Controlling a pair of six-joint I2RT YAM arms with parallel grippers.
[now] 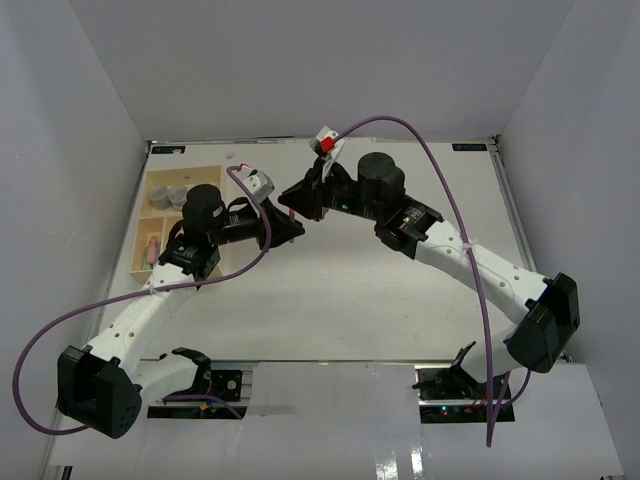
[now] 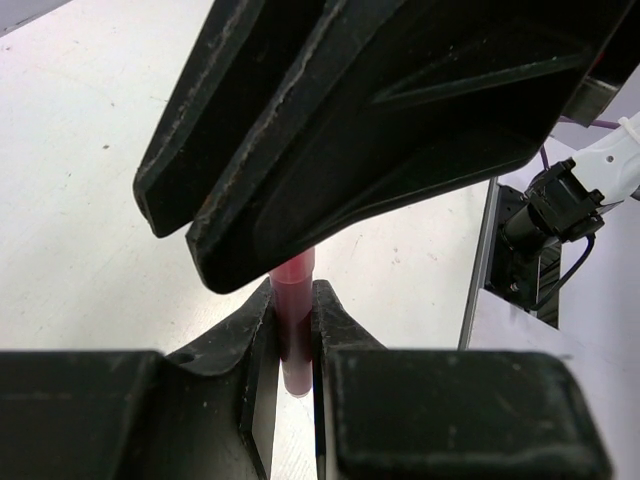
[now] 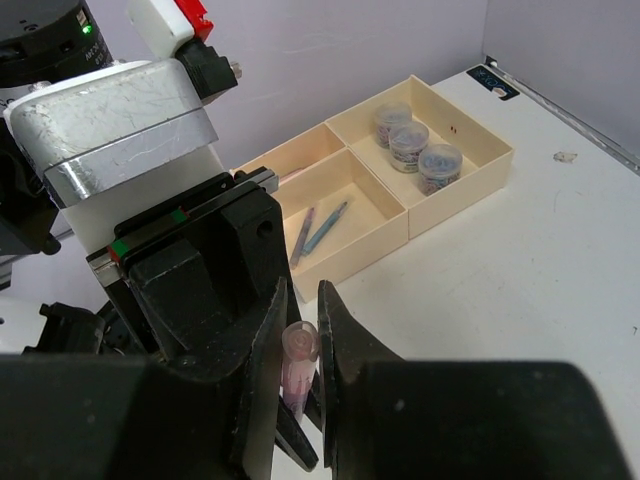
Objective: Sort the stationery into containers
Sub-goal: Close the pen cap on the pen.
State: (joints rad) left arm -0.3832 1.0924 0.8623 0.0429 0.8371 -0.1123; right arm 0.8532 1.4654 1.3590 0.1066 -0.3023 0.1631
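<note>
Slim pink pen (image 3: 299, 362) pinched at once between the closed right fingers (image 3: 345, 345) and the closed left fingers (image 2: 238, 345), both pairs meeting tip to tip over the desk (image 3: 520, 290), cream tray (image 3: 465, 190) beyond the right fingers, three pots (image 3: 408, 140) in its far section

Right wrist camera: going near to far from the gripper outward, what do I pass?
First the pink pen in the right gripper → purple pen and blue pen in the tray → three pots in its end compartment → black label at the table edge.
</note>
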